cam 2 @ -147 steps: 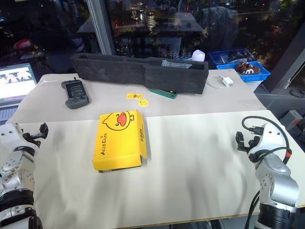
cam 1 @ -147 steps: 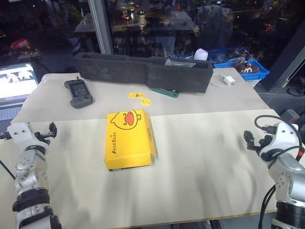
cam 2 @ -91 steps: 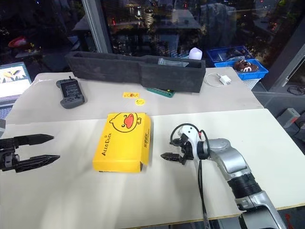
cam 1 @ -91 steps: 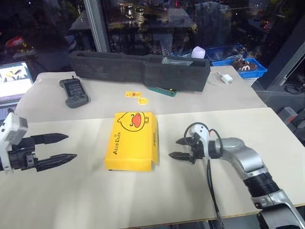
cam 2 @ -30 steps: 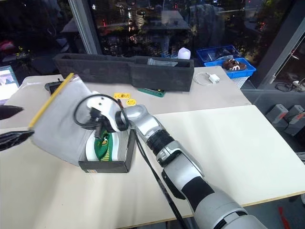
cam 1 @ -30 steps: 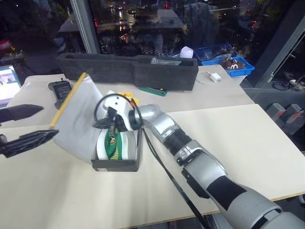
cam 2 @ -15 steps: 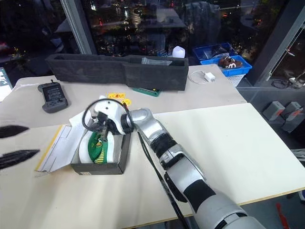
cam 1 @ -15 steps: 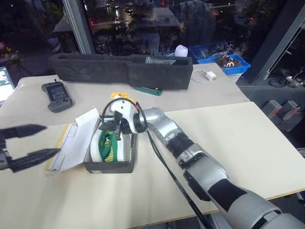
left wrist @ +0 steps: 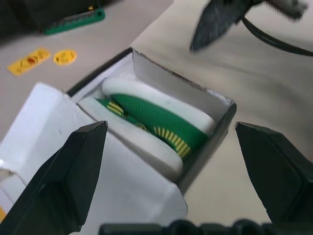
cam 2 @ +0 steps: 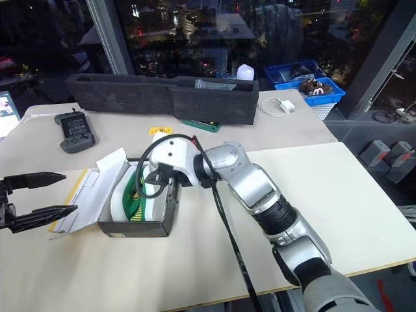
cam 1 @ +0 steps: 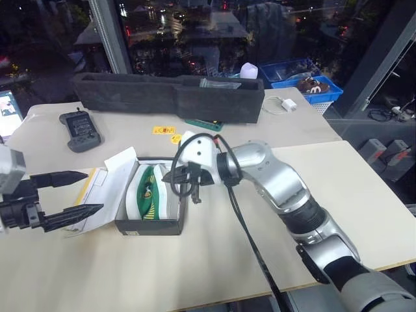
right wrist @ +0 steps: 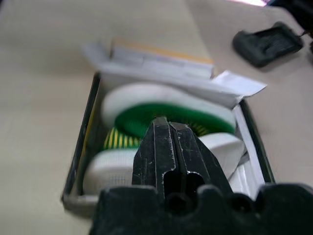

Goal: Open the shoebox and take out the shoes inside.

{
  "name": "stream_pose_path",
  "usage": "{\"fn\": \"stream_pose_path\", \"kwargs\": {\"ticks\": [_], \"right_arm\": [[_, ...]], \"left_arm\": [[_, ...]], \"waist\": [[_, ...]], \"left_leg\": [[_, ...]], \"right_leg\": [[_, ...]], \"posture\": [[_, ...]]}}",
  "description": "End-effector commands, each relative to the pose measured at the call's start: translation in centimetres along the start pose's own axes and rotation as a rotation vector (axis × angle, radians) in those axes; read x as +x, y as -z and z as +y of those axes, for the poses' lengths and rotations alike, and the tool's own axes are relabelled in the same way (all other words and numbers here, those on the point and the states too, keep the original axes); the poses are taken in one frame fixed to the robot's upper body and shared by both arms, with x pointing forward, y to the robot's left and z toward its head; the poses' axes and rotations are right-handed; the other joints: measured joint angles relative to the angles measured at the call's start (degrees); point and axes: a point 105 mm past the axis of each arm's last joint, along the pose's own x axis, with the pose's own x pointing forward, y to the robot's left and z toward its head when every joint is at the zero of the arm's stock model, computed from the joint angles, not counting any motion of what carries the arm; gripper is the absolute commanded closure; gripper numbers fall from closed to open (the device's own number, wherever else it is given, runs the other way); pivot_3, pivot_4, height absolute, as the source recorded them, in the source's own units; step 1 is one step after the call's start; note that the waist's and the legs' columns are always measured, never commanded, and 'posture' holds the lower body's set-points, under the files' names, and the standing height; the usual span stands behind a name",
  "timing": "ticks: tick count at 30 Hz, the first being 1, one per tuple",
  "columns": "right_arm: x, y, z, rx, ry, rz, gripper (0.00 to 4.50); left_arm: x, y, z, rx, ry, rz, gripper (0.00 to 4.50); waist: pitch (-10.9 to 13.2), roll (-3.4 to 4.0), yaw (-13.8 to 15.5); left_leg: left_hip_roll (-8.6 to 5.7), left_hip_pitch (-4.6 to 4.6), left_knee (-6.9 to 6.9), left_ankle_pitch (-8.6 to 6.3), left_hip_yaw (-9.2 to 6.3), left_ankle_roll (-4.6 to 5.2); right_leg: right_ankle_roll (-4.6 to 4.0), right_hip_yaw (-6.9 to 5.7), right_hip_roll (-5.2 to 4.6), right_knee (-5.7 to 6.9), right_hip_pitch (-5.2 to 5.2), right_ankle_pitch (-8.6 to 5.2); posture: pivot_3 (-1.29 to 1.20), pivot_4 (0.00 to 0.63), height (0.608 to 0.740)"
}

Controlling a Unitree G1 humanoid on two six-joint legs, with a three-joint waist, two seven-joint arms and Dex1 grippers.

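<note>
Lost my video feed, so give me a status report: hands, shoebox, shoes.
Left hand open, beside the flipped lid. Right hand shut, empty, over the shoebox. Box open, both shoes inside. Nothing blocking them.

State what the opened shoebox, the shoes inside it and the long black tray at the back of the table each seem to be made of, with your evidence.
Shoebox: thin cardboard, matt black outside, white inside; the flaps look folded and creased.
Shoes: white soles, probably foam or rubber, smooth and rounded; green textured uppers with yellow marks.
Tray: likely dense foam, dull black with thick soft-looking walls, though this stays uncertain.
</note>
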Motion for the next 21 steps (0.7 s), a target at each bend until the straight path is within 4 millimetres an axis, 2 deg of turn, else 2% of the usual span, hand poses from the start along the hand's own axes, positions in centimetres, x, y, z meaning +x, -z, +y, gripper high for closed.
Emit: {"fn": "stream_pose_path", "kwargs": {"ticks": [1, 5, 10, 16, 21], "right_arm": [[0.5, -1.1, -0.8, -0.222, -0.014, 0.019, 3.68], [1.5, -0.5, -1.5, -0.427, -0.062, 0.080, 2.38], [2.5, -1.0, -1.9, -0.718, -0.133, 0.107, 0.72], [3.4, -0.8, -2.0, -0.978, -0.217, 0.153, 0.72], [4.9, -0.2, -0.9, -1.103, -0.304, 0.153, 0.72]], "left_arm": [[0.2, -0.4, 0.4, 0.038, -0.001, 0.000, 0.00], [0.5, -0.4, 0.6, 0.039, 0.005, -0.005, 0.00], [0.6, -0.5, 0.7, 0.041, 0.007, -0.009, 0.00], [0.8, -0.8, 0.7, 0.042, 0.007, -0.013, 0.00], [0.9, -0.9, 0.6, 0.042, 0.008, -0.018, 0.00]], "waist": [[0.0, -0.01, 0.0], [0.0, -0.03, 0.1], [0.0, -0.04, 0.1], [0.0, -0.04, 0.0], [0.0, -0.04, 0.0]], "left_leg": [[0.15, 0.01, 0.00, 0.00, 0.03, 0.00], [0.31, 0.05, 0.01, -0.02, 0.19, -0.03], [0.38, 0.04, 0.01, -0.03, 0.27, -0.06], [0.44, 0.06, -0.01, -0.07, 0.29, -0.12], [0.45, 0.07, -0.02, -0.11, 0.29, -0.19]], "right_leg": [[0.01, -0.01, 0.05, -0.02, 0.02, 0.01], [0.03, 0.01, 0.11, -0.02, 0.02, 0.03], [0.09, 0.01, 0.13, -0.02, -0.02, 0.10], [0.10, 0.02, 0.20, 0.00, -0.05, 0.16], [0.05, 0.02, 0.22, 0.01, -0.05, 0.15]], "posture": [[0.00, 0.150, 0.728], [0.00, 0.150, 0.728], [0.00, 0.150, 0.728], [0.00, 0.150, 0.728], [0.00, 0.150, 0.728]]}}
